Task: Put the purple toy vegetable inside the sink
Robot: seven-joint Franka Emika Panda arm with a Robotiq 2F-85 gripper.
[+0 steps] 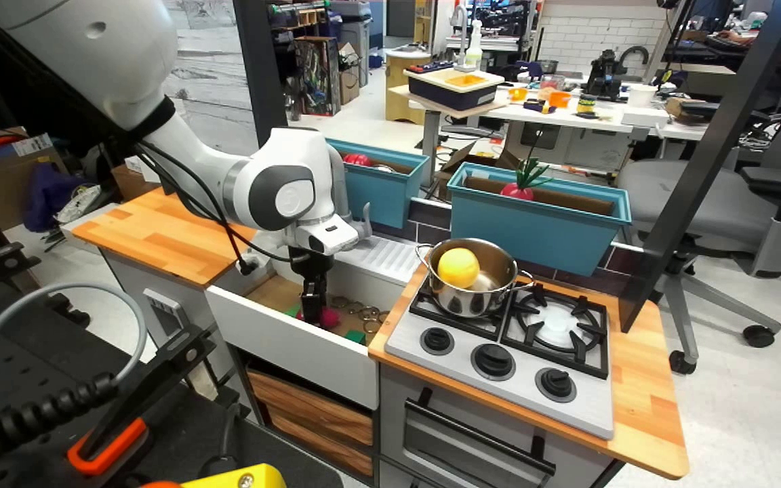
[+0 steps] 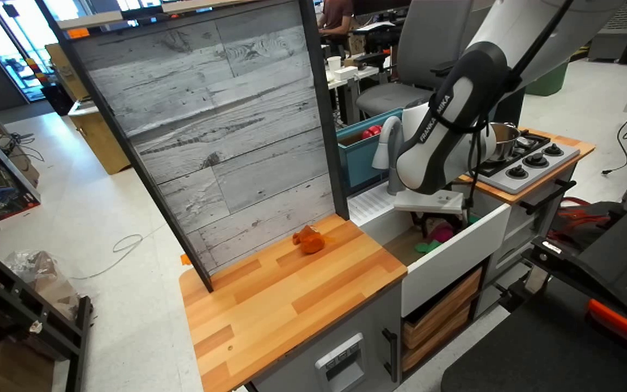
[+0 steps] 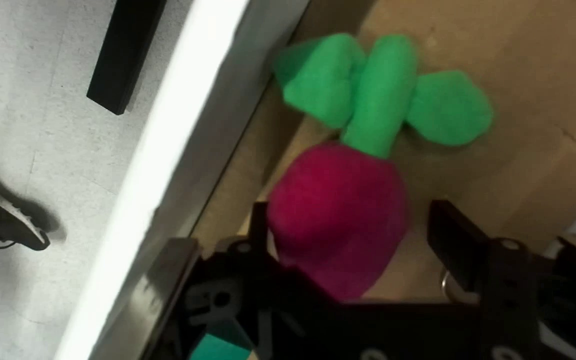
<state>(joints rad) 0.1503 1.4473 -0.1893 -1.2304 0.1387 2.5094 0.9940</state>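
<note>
A cluttered workroom with a pale floor (image 1: 756,413) is surrounding a toy kitchen (image 1: 390,400). A white arm (image 1: 289,183) is arching over the kitchen's deep white sink (image 1: 295,346), which is sitting between a wooden counter (image 2: 292,294) and a cooktop (image 1: 529,366). A teal bin (image 1: 526,230) is standing behind the cooktop, and another teal bin (image 1: 377,196) behind the sink. A steel pot (image 1: 468,303) is resting on the cooktop. The black gripper (image 3: 350,220) is hanging inside the sink, its jaws standing wide apart and gripping nothing. A yellow toy (image 1: 458,268) is sitting in the pot, and an orange toy (image 2: 311,239) is lying on the counter.

The purple toy (image 3: 340,225) is lying inside the sink, near its front wall. In the wrist view its round body is sitting between the jaws, right beside the finger (image 3: 259,220) nearer that wall; whether they are touching is impossible to tell. A clear gap is separating it from the opposite finger. Its green stem and leaves (image 3: 383,95) are pointing toward the counter, its tapered end toward the cooktop. Its long axis is running roughly along the front wall, crosswise to the line between the fingers. A thin metal ring (image 3: 444,286) is lying by the opposite finger, partly hidden.
</note>
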